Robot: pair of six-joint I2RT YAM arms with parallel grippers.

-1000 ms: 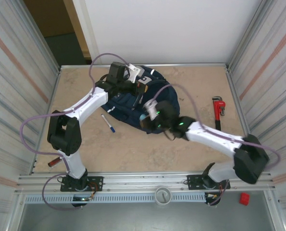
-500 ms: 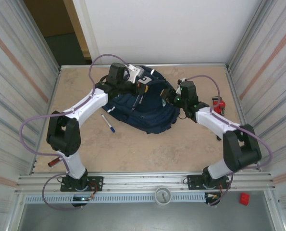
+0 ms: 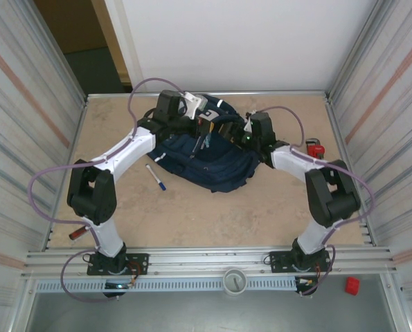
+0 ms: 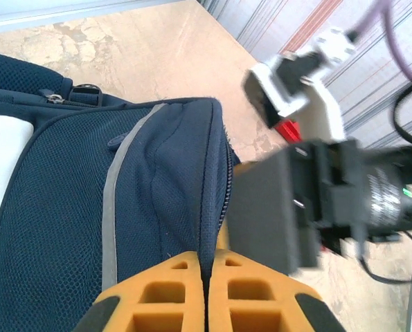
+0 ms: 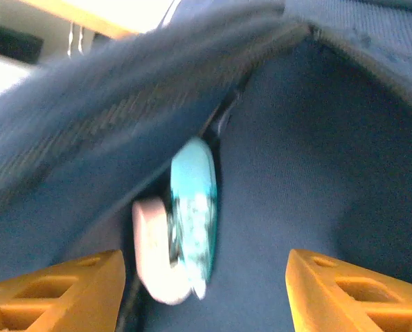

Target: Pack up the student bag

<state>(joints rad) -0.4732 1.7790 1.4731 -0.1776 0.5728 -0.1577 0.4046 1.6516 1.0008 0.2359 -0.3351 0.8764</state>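
The student bag lies at the upper middle of the top view, on the tan surface, its open mouth turned toward the top of the frame. The left hand sits at the bag's upper rim, placed as it was a second ago. In the left wrist view its orange fingers are pressed together on the zipper edge of the bag, holding that flap up.

The right arm is what has changed. A second ago it hung over the bag's lower edge near the frame's centre; half a second ago it had swung to the bag's right side. Now the right hand reaches in at the mouth from the right. The right wrist view looks into the dark blue interior: the right hand has its fingers well apart with nothing between them, wider than before. Deeper in, a pale blue and pink object rests against the fabric fold (too blurred to name).

A white pen with a blue cap lies on the surface left of the bag, unmoved. The red pipe wrench at the right is now partly covered by the right arm
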